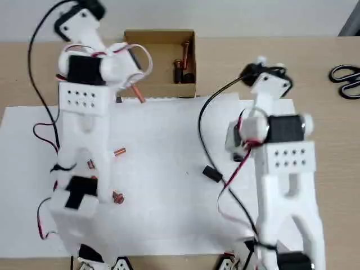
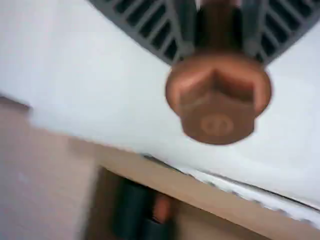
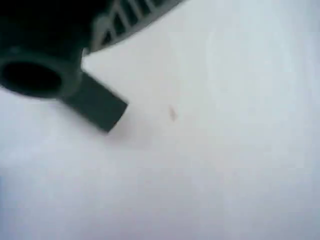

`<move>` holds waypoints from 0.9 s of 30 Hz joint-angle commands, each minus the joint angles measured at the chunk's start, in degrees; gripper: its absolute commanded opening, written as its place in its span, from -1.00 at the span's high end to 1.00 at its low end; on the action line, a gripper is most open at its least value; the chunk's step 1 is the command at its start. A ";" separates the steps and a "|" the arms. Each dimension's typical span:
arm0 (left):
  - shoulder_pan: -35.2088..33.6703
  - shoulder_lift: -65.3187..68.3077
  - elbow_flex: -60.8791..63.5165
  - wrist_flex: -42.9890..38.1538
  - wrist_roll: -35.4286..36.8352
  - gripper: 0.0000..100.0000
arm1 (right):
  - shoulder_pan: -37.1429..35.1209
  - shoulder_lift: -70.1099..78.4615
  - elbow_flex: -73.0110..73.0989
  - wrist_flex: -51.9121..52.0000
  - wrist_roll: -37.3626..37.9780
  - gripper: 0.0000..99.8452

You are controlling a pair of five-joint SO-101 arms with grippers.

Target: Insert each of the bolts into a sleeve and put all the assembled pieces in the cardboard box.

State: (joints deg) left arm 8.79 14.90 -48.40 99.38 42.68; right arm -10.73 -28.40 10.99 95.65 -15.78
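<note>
My left gripper [image 1: 134, 90] hangs just in front of the cardboard box [image 1: 160, 38], shut on a copper bolt [image 1: 138, 95]. In the left wrist view the bolt's hex head [image 2: 218, 100] faces the camera between the grey ribbed fingers [image 2: 145, 20]. Assembled pieces [image 1: 182, 68] lie in the box, seen blurred as a dark sleeve with a copper bolt [image 2: 145, 215]. My right gripper [image 1: 237, 145] hovers over the right half of the white paper, shut on a black hollow sleeve [image 3: 65, 87] with its open end toward the camera. Three loose copper bolts [image 1: 119, 151] [image 1: 90, 163] [image 1: 117, 197] lie by the left arm.
White paper [image 1: 169, 225] covers the table's middle. A black sleeve lies on the paper beside the right arm. Scissors [image 1: 345, 79] rest at the far right on the bare wood.
</note>
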 commanded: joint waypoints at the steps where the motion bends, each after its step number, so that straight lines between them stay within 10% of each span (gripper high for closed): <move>1: 4.92 -11.16 3.82 1.05 -0.79 0.99 | -2.77 -9.19 4.48 -1.01 1.58 1.00; 14: 12.22 -34.81 38.73 0.09 -3.52 0.99 | -5.14 -33.63 31.03 -9.01 10.11 1.00; 27: 12.31 -66.02 81.89 -23.47 -9.67 0.99 | -17.27 -61.32 53.71 -14.99 14.42 1.00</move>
State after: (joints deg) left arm 20.92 -43.12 25.63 81.80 34.07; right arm -24.35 -84.22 62.42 82.29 -1.89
